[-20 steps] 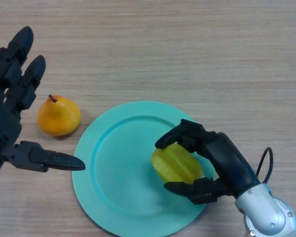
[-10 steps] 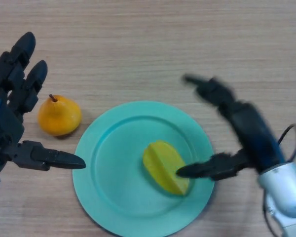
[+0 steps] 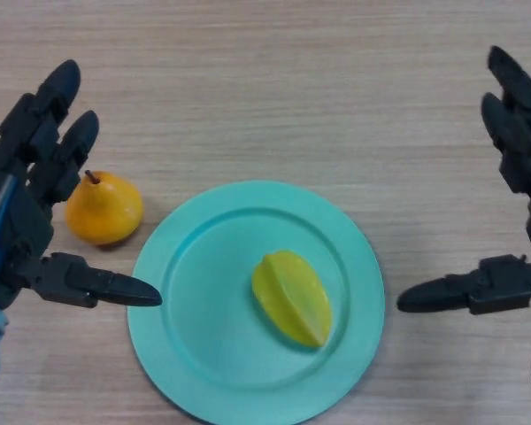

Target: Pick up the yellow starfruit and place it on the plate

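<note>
Starfruit (image 3: 291,297) is lying on the teal plate (image 3: 203,354) right of centre, nothing touching it, right robot hand (image 3: 513,190) is hanging wide open off the plate's right edge, left robot hand (image 3: 26,208) is spreading open beside the pear (image 3: 104,209) on the worktop (image 3: 265,80).

I see a yellow starfruit (image 3: 291,297) on a plain turquoise plate (image 3: 203,266), an orange-yellow pear (image 3: 103,209) with a dark brown stem beside it, both hands (image 3: 22,212) (image 3: 522,177) black, on a pale wood-grain table (image 3: 274,80).
</note>
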`<action>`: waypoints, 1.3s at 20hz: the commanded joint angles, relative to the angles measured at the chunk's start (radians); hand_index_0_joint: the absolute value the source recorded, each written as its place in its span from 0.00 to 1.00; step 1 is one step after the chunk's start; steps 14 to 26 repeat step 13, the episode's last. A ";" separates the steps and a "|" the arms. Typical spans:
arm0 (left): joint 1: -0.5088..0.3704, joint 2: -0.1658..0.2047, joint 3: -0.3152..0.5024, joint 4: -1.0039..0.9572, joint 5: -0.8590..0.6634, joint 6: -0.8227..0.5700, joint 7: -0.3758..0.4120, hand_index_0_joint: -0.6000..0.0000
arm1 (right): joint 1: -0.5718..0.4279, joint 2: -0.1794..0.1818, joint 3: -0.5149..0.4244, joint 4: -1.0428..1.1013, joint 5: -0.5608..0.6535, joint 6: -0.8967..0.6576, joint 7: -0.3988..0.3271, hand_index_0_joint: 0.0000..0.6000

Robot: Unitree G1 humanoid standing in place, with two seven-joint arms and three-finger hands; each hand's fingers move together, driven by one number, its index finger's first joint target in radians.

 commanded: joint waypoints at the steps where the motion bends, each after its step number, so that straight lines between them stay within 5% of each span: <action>1: -0.036 0.020 0.026 -0.085 0.021 -0.070 0.006 1.00 | -0.005 -0.028 -0.045 -0.096 0.027 -0.049 -0.012 0.00; 26: -0.053 0.019 0.019 -0.101 0.041 -0.055 0.032 1.00 | -0.006 -0.021 -0.012 -0.151 0.038 0.031 -0.016 0.00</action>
